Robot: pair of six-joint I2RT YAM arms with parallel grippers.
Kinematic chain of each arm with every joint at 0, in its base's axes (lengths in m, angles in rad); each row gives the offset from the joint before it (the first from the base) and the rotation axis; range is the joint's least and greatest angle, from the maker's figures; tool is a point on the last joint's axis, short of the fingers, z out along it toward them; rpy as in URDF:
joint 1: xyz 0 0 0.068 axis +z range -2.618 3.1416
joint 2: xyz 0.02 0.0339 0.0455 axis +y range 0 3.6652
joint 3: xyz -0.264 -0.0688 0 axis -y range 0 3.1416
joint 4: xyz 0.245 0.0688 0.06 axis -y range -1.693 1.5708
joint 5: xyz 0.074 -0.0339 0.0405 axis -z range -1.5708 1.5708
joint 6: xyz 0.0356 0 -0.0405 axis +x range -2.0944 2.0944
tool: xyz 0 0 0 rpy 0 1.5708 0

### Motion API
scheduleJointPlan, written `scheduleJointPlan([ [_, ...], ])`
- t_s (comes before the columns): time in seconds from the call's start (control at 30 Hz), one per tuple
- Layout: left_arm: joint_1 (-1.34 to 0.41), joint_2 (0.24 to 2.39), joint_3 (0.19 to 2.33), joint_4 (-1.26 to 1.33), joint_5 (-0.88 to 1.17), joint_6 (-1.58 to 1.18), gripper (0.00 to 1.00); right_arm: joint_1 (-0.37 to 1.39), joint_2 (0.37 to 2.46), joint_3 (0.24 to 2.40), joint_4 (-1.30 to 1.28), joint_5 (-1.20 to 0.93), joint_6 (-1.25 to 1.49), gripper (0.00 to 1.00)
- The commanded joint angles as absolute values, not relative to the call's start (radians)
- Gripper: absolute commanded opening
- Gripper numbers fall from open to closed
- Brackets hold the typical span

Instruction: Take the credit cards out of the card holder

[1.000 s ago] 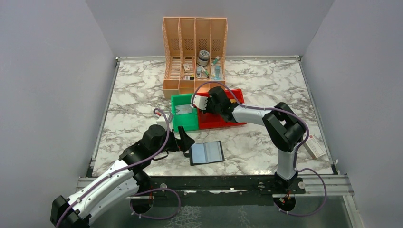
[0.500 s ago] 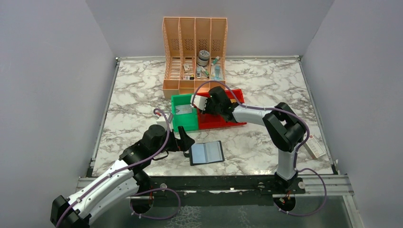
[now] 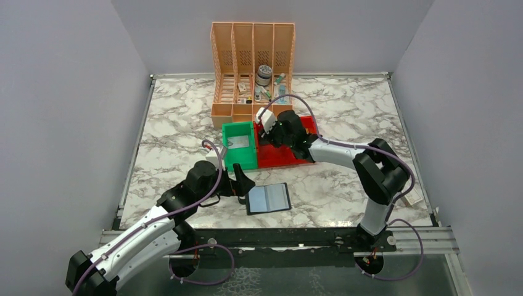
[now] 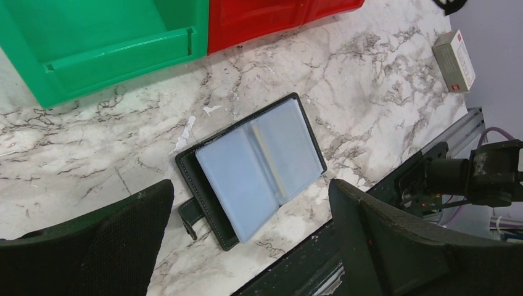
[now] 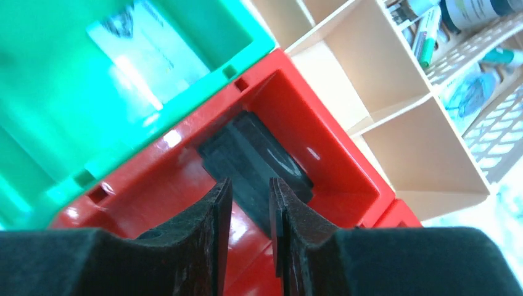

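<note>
Noting the card holder (image 3: 268, 198) lying open and flat on the table (image 3: 172, 123) near the front edge, pale blue lining facing up, black tab at its left side. Finding no card standing clear of the sleeves. Seeing only a thin pale strip along the fold in the left wrist view, and unable to tell whether it is a card edge.

Logging the left end effector (image 3: 242, 185) just beside the holder's left edge, fingers spread wide, gripping nothing, holder framed between them from above.

Logging the right end effector (image 5: 248, 191) reaching into the red bin (image 5: 345, 160), well apart from the holder, fingers drawn narrow with a thin slot between them, nothing visible in that slot. Spotting a dark grey card (image 5: 271, 154) lying on the bin floor just beyond those fingers, and a pale card (image 5: 145, 49) lying in the green bin (image 5: 37, 123) next door.

Judging the step in hand as the drop-off of a removed card, apparently done for the dark grey one. Judging the task well along, possibly near its end.

Expecting next: lifting the right end effector clear of the bin wall, bringing it over the holder, checking the sleeves for any remainder. Needing for that the left fingers pinning the cover flat while pinching a thin card edge and sliding it out along the sleeve, not upward.
</note>
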State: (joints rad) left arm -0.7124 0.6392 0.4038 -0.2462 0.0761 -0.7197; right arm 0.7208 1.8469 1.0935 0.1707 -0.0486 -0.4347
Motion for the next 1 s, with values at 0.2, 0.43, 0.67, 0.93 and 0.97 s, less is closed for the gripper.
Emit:
scheduleJointPlan([
  [0.2, -0.706, 0.615, 0.445, -0.262, 0.083, -0.725, 0.99, 0.727, 1.898, 1.300, -0.236, -0.056, 0.147, 0.23],
  [0.43, -0.705, 0.583, 0.437, -0.288, 0.059, -0.733, 0.99, 0.738, 1.946, 1.319, -0.289, -0.001, 0.170, 0.23],
  [0.67, -0.706, 0.575, 0.444, -0.308, 0.054, -0.735, 0.99, 0.739, 2.030, 1.388, -0.331, 0.050, 0.180, 0.23],
  [0.93, -0.706, 0.569, 0.441, -0.311, 0.051, -0.736, 0.99, 0.740, 2.071, 1.436, -0.303, 0.152, 0.199, 0.24],
  [0.97, -0.706, 0.569, 0.442, -0.311, 0.052, -0.736, 0.99, 0.739, 2.073, 1.442, -0.303, 0.162, 0.203, 0.24],
])
